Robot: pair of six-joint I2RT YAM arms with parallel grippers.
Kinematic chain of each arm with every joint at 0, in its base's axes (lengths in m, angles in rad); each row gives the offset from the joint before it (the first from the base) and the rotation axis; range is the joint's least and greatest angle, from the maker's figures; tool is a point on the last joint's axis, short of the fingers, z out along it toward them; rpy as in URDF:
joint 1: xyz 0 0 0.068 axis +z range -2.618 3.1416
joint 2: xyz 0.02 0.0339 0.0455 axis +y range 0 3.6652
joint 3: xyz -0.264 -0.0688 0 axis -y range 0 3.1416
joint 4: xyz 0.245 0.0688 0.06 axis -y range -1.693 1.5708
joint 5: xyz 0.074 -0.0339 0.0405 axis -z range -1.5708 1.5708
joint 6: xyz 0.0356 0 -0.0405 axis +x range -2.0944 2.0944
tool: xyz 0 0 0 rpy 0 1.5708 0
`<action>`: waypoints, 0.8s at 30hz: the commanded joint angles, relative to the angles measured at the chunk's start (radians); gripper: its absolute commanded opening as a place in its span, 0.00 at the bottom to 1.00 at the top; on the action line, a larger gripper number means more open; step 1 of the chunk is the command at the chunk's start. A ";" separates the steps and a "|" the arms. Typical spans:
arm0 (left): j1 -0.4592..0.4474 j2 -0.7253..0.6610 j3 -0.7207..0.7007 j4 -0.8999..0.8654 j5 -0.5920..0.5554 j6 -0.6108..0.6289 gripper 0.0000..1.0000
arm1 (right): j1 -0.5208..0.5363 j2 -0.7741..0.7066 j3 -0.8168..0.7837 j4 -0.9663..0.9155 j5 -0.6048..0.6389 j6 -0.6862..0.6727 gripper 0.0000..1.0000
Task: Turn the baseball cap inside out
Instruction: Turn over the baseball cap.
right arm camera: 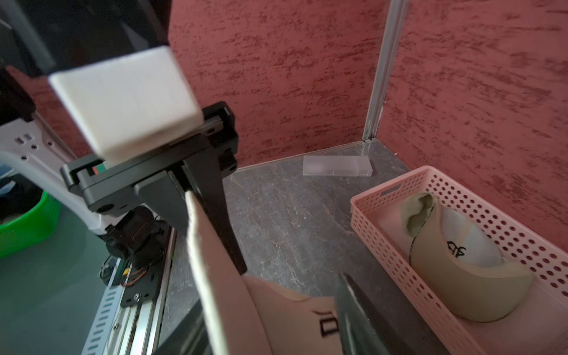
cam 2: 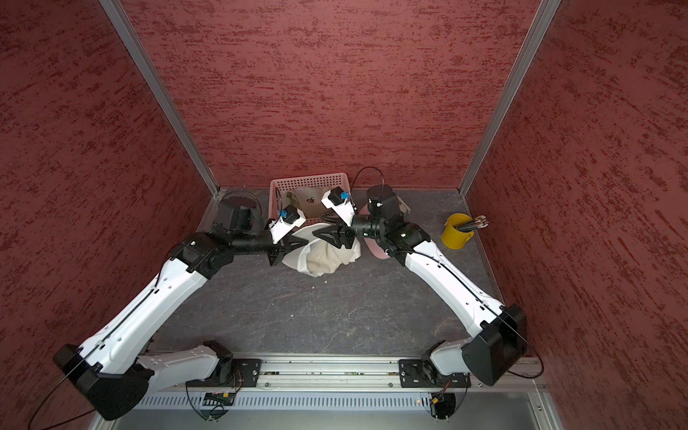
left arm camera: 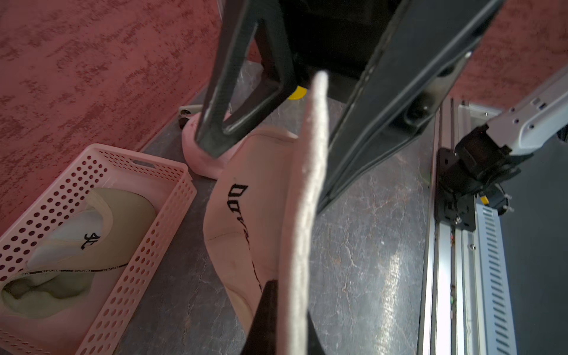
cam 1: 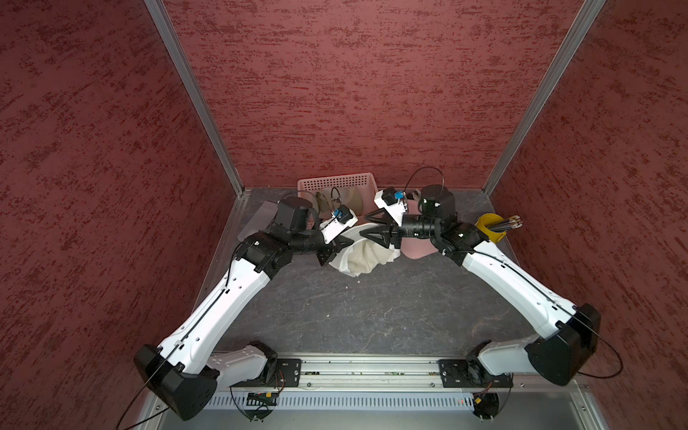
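Light, floppy baseball cap (cam 1: 366, 257): best gripped by its firmer rim (left arm camera: 311, 147).
Left gripper (cam 1: 339, 246) pinches that rim; right gripper (cam 1: 366, 226) stands spread just opposite.

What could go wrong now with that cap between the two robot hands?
Only the left hand pinches the rim of the cap; the right hand stands open around it, so the cap might sag or slip free. The hands sit very close together and could bump. The pink basket just behind might get knocked.
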 commanded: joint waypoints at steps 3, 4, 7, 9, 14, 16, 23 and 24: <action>0.063 -0.095 -0.031 0.217 0.075 -0.201 0.00 | -0.121 -0.133 -0.179 0.171 0.111 0.127 0.68; 0.070 -0.103 -0.040 0.245 0.072 -0.239 0.00 | -0.129 -0.146 -0.204 0.176 0.106 0.129 0.69; 0.087 -0.107 -0.042 0.278 0.112 -0.304 0.00 | -0.156 -0.167 -0.285 0.233 0.089 0.165 0.69; 0.090 -0.109 -0.035 0.277 0.138 -0.320 0.00 | -0.178 -0.166 -0.329 0.290 0.045 0.198 0.70; 0.106 -0.123 -0.029 0.283 0.183 -0.337 0.00 | -0.219 -0.166 -0.367 0.315 -0.038 0.194 0.71; 0.112 -0.127 -0.030 0.285 0.210 -0.343 0.00 | -0.238 -0.166 -0.375 0.317 -0.073 0.189 0.71; 0.115 -0.115 -0.051 0.356 0.285 -0.396 0.00 | -0.246 -0.099 -0.354 0.462 -0.232 0.291 0.71; 0.115 -0.112 -0.057 0.379 0.293 -0.411 0.00 | -0.246 -0.078 -0.346 0.495 -0.241 0.321 0.71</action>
